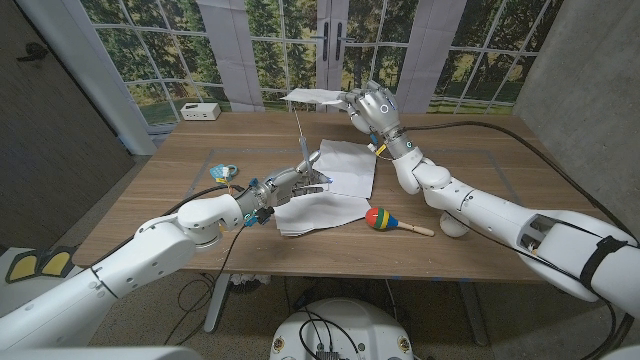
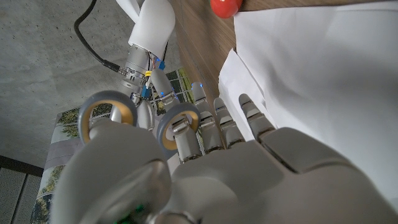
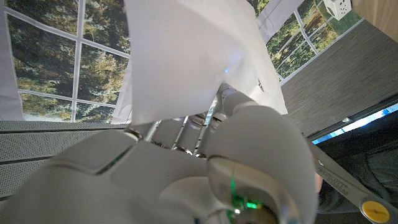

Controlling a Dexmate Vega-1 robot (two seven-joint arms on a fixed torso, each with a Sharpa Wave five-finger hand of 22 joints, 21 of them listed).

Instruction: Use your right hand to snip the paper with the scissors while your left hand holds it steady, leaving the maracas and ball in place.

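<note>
The roles are swapped against the task. The left hand (image 1: 283,186) grips the grey-handled scissors (image 1: 303,160) with yellow-lined finger rings, its fingers threaded through the rings in the left wrist view and the blades pointing up and away over the wooden worktop (image 1: 180,205). The right hand (image 1: 372,104) is raised well above the far side of the worktop and pinches a sheet of white paper (image 1: 315,96) by one edge, so the sheet hangs out in the air towards the scissors, clear of the blade tips.

The step in hand looks like the approach before the snip: paper presented, blades not yet at its edge. Next, the free edge must come between the blades, which need to be parted first; whether they are parted now I cannot tell.

More loose white sheets (image 1: 325,205) lie under the left hand. The rainbow-coloured maraca with a wooden handle (image 1: 381,218) lies just beside them, untouched. A white round shape by the right forearm may be the ball (image 1: 455,226).
</note>
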